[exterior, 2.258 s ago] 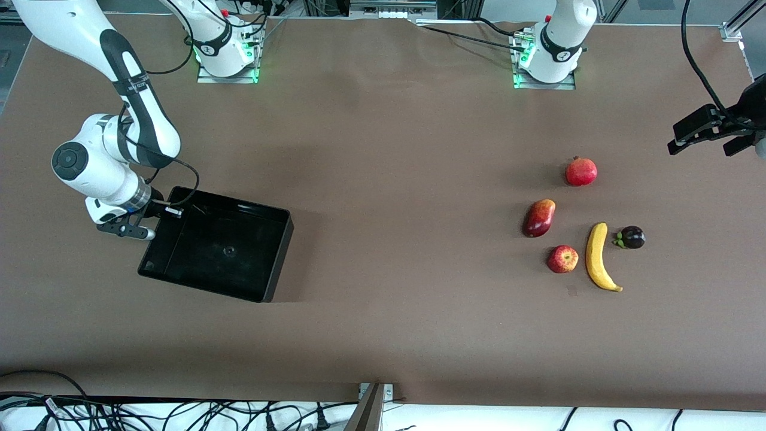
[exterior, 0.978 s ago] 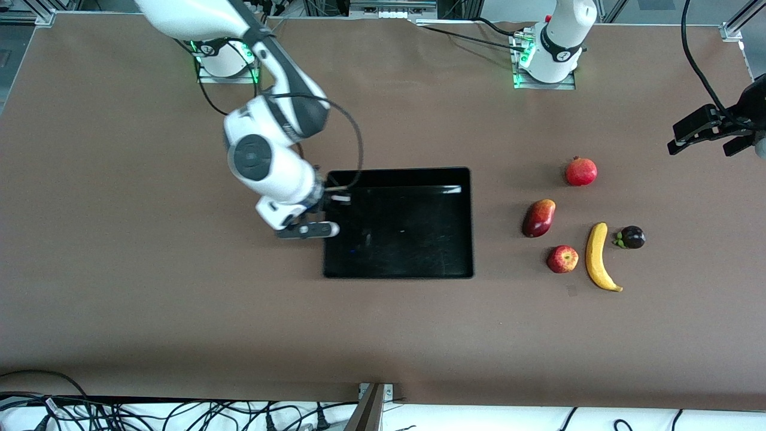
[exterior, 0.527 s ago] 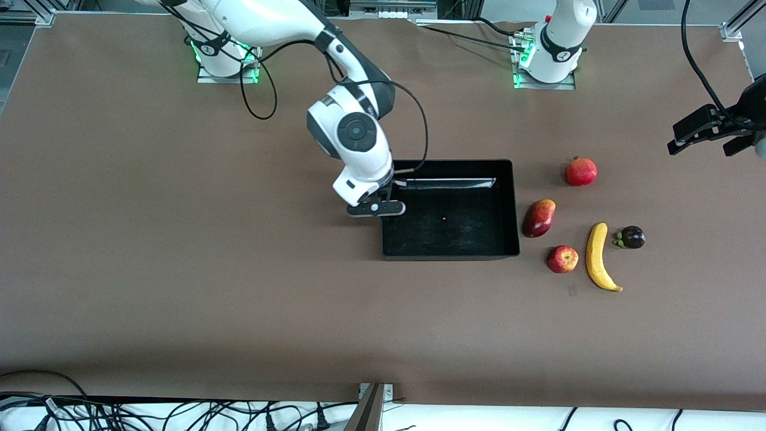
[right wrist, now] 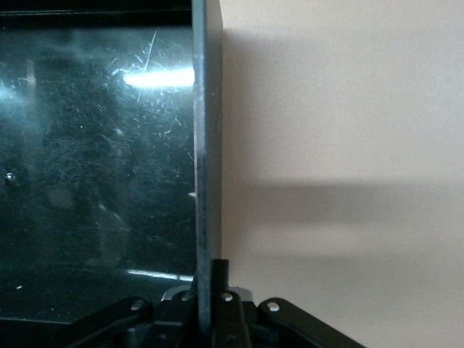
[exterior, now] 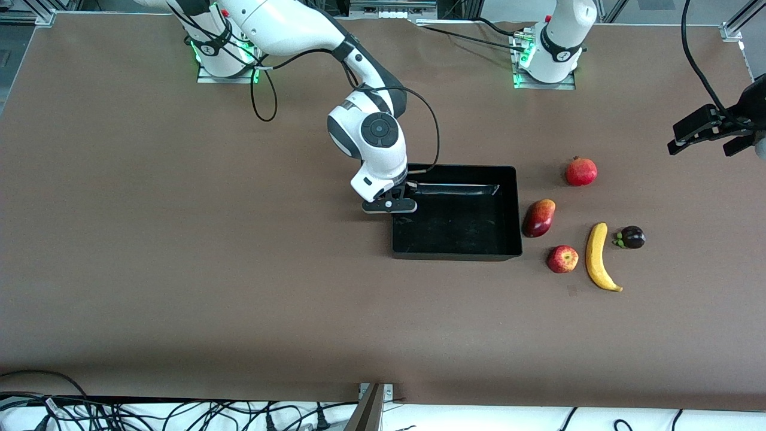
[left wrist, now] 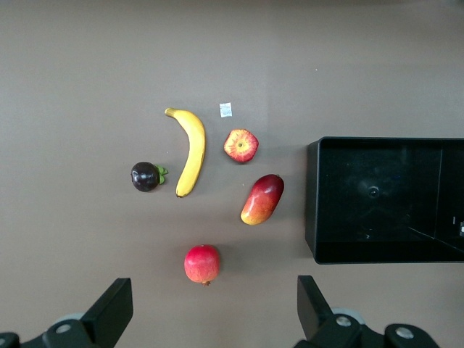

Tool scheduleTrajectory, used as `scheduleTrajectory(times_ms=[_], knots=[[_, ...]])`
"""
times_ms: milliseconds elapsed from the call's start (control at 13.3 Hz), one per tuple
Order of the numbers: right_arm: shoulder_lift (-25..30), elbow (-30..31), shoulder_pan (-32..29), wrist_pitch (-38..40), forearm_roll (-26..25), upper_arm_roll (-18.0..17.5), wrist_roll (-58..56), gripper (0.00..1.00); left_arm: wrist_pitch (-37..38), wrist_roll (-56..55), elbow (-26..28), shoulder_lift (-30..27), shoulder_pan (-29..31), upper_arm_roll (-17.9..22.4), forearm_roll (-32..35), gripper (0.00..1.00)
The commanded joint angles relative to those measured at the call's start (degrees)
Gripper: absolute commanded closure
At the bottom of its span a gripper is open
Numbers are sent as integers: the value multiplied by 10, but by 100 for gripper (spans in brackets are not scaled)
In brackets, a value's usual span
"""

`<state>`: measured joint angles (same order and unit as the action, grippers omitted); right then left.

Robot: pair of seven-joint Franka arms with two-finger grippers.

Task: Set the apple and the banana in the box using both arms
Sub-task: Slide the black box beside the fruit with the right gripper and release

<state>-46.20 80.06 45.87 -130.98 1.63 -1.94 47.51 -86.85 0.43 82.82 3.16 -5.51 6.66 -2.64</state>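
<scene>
Your right gripper [exterior: 400,202] pinches the box [exterior: 508,209] wall farthest from the mango [exterior: 539,217], apple [exterior: 562,259] and banana [exterior: 596,257]; push more and fruit rolls, while your open left gripper [exterior: 709,136] waits.

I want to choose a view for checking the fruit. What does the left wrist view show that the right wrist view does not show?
Only the left wrist view shows the fruit on the table: the banana, the apple, a mango, a pomegranate and a small dark fruit, with the open left gripper above them. Only the right wrist view shows the right gripper shut on the box wall. Both show the black box and the brown table.
</scene>
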Motion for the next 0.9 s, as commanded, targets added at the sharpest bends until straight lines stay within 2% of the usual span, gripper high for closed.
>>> scheduleTrajectory(times_ms=[0, 151, 226, 301, 376, 452, 602, 828], knots=[[-20, -24, 13, -41, -7, 9, 40, 100, -2, 12, 13, -10, 4, -4, 11, 0], [-23, -24, 13, -51, -7, 8, 41, 100, -2, 12, 13, -10, 4, -4, 11, 0], [-23, -24, 13, -51, -7, 8, 41, 87, -2, 12, 13, -10, 4, -3, 11, 0], [-22, -24, 14, -50, -9, 9, 41, 10, -2, 12, 13, -10, 4, -4, 11, 0], [-20, -24, 25, -48, -27, 11, 39, 0, -2, 12, 13, -10, 4, -3, 11, 0], [-15, -24, 35, -42, -49, 24, 37, 0, -2, 12, 13, -10, 4, -3, 11, 0], [0, -24, 38, -18, -48, 28, 36, 0, -2, 12, 13, -10, 4, -3, 11, 0], [69, -24, 27, 66, -47, 31, 32, 0, -2, 12, 13, -10, 4, -3, 11, 0]])
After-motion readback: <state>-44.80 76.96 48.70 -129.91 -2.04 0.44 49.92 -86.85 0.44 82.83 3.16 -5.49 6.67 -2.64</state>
